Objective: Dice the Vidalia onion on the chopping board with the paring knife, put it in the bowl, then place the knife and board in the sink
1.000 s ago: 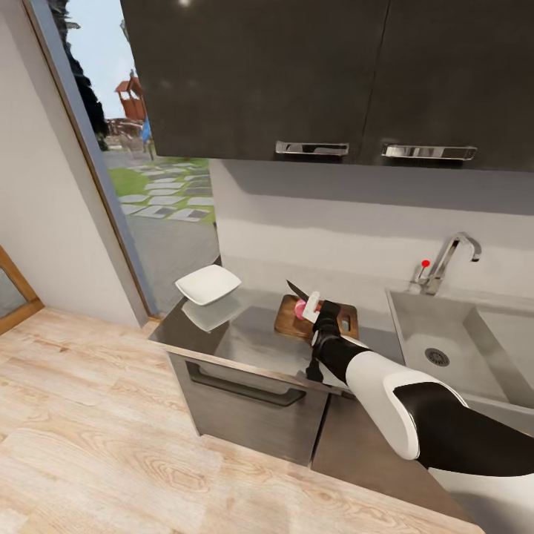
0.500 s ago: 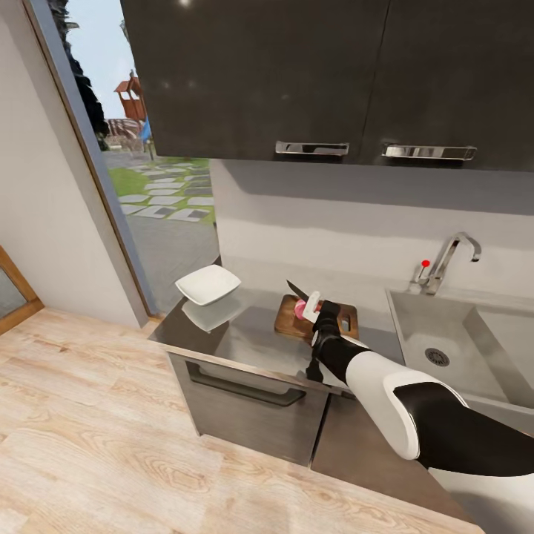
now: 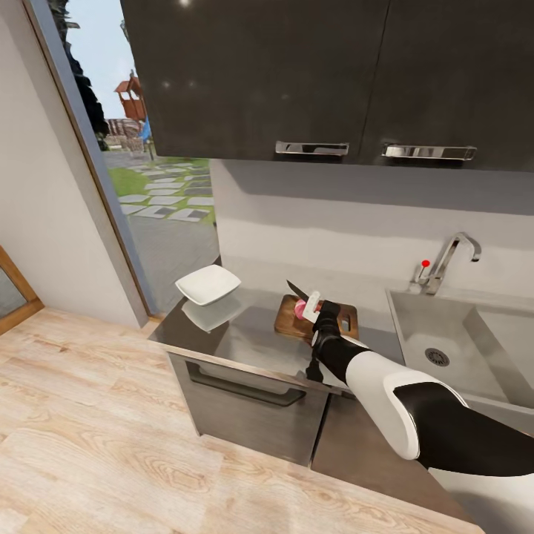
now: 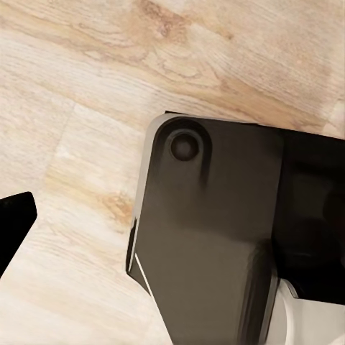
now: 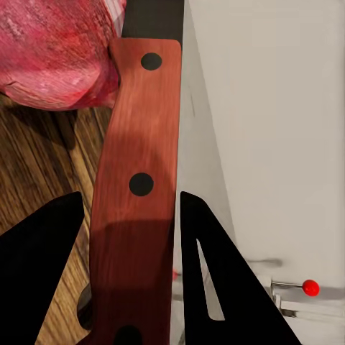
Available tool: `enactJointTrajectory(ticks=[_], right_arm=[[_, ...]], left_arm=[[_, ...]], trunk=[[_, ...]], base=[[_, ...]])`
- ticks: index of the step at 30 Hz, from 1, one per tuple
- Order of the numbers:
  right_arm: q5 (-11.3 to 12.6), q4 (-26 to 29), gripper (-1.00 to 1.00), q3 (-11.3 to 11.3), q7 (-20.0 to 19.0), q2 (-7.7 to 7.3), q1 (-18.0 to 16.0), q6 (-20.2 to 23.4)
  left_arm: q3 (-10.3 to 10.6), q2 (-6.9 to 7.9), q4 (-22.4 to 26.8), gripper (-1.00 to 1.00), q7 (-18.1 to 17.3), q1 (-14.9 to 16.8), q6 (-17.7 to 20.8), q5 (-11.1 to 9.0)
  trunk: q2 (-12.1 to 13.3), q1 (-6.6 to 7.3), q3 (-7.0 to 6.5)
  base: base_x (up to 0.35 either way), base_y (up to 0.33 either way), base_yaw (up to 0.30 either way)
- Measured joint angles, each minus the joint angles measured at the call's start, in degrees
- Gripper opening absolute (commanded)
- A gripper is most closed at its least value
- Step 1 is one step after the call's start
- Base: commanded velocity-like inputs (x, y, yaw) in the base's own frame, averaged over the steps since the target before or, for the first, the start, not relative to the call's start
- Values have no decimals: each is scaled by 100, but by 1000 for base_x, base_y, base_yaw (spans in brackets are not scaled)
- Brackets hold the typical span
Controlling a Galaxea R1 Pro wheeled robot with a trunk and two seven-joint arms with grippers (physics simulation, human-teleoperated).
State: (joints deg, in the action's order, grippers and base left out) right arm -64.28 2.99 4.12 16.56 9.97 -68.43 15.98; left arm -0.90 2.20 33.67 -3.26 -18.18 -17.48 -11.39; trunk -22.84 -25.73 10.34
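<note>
In the head view my right gripper hovers over the brown chopping board on the grey countertop, shut on the paring knife, whose dark blade points up and to the left. The pinkish-red onion lies on the board right under the gripper. The right wrist view has the knife's reddish riveted handle between my two black fingers, with the onion and the board beside it. A white bowl stands at the countertop's left end. The steel sink is to the right.
A chrome tap with a red knob stands behind the sink. Dark wall cabinets hang above the counter. A glass door is at the left. My left gripper's one visible fingertip hangs over the wooden floor beside the robot's dark base.
</note>
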Motion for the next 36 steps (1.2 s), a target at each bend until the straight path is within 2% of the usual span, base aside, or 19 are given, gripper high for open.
enactJointTrajectory(ticks=[19,20,36], right_arm=[[0,0,-100,-1,0,0,0,0],[97,-132,-100,-56,-25,0,4,-19],[90,-142,-100,-44,-24,0,2,-21]], left_arm=[[0,0,0,100,0,0,0,2],[0,0,0,100,0,0,0,0],[0,0,0,100,0,0,0,-3]], trunk=[[0,0,0],[4,-2,2],[3,-1,1]], base=[[0,0,0],[0,0,0],[0,0,0]])
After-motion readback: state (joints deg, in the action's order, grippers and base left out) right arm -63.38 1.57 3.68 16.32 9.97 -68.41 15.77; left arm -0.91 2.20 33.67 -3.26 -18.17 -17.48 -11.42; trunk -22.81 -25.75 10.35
